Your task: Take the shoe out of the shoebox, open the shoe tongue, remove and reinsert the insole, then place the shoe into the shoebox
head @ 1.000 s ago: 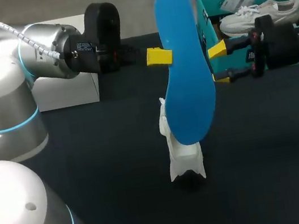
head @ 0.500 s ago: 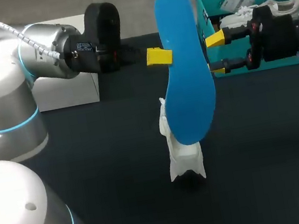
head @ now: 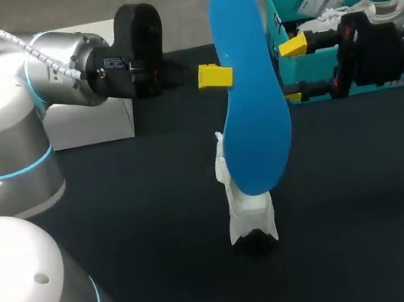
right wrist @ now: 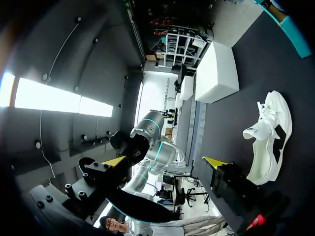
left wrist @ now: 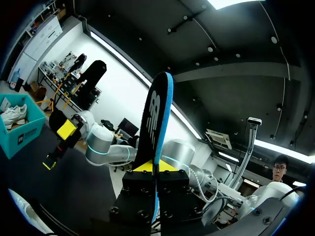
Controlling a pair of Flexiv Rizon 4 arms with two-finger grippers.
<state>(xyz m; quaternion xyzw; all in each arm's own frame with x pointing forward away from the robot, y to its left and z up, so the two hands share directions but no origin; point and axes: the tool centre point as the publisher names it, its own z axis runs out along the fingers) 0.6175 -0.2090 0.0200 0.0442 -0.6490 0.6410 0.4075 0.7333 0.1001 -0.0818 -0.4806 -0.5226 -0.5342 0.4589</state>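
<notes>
Currently, item 1: blue insole (head: 252,88), out of the shoe and held upright above the middle of the table (head: 119,211), clamped edge-on between the 2 yellow-tipped fingers of the left gripper (left wrist: 156,166), which comes in from the far left. Item 2: white shoe (head: 247,209), on the table just near of the insole's lower end; from the head view I cannot tell whether the 2 touch. Item 3: teal shoebox (head: 282,25), far right, with a second white shoe (head: 320,23) inside. Item 4: right gripper (head: 293,71), fingers wide apart and holding nothing, just right of the insole and in front of the shoebox's left wall. Item 5: white box (head: 89,123), far left, behind the left arm. Step judged in hand: insole removed, reinsertion pending. The next move likely calls for lowering the insole toe-first into the shoe's opening, with the free right gripper steadying the shoe or holding the tongue back.
</notes>
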